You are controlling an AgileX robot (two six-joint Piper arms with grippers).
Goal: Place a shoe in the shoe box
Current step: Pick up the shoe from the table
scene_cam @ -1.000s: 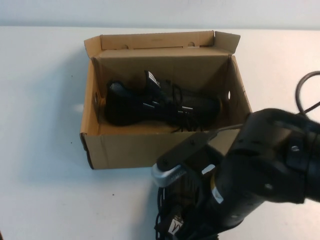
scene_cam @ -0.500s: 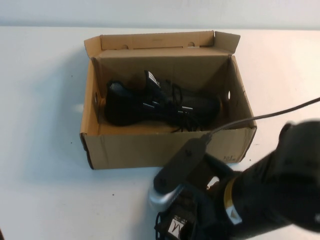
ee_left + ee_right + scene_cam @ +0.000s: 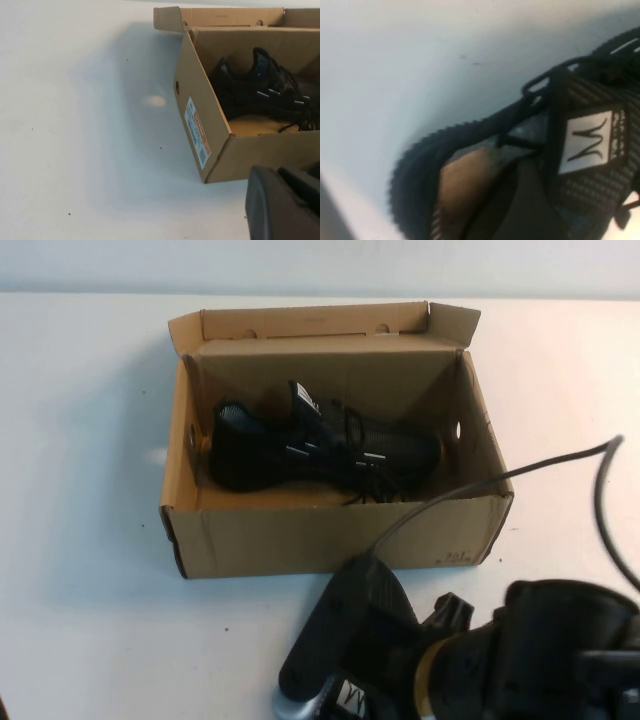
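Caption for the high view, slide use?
Right gripper low over the shoe, near the shoe box holding its mate; left gripper unseen.

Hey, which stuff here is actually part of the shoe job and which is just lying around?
Part of the job:
- the shoe, by the near table edge
- the shoe box, open
- right gripper, at that shoe

Just there:
- matching sneaker, already boxed
- left gripper, parked high above the table

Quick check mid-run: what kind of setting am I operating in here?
Probably a lab test bench: a bare white table against a plain wall, with only a shoe box, the shoe under the right gripper and the other sneaker boxed. Left gripper is held high above the table.
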